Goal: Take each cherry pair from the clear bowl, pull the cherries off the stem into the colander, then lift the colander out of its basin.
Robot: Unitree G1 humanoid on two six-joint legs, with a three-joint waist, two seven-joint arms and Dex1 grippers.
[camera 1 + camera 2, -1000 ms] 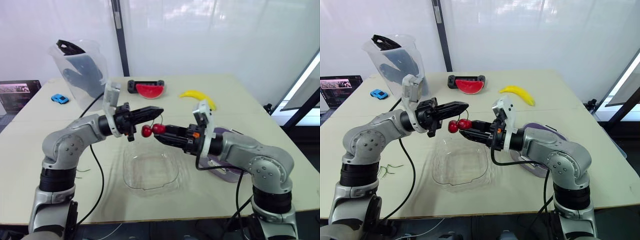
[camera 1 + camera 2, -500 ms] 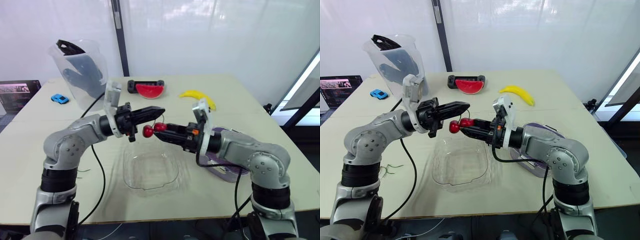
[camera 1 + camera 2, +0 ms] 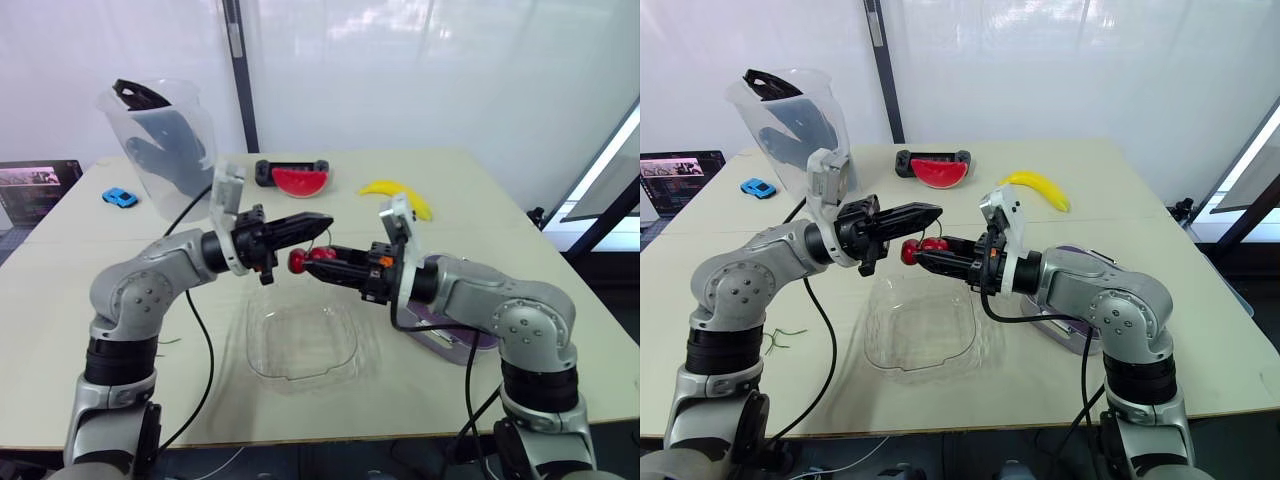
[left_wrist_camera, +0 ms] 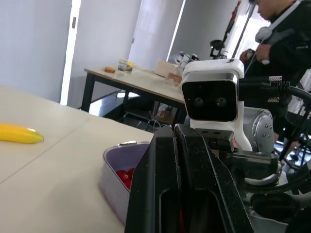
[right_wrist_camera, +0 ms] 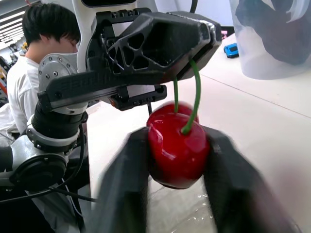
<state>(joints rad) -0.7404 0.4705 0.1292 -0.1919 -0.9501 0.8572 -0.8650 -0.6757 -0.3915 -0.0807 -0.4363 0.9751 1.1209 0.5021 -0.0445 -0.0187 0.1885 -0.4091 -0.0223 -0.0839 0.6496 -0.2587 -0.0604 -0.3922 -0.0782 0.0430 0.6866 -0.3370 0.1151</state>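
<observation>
Both arms bend inward, their tips meeting above the clear bowl (image 3: pixel 300 345). The left gripper (image 3: pixel 322 221) is clamped on the two green stems (image 5: pixel 197 92). The right gripper (image 5: pixel 176 148) squeezes one of the two cherries (image 3: pixel 298 261) — the other sits half hidden behind it. The right forearm covers most of the purple basin (image 3: pixel 452 348).

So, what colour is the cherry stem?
The stem is green; it shows best in the right wrist view.
</observation>
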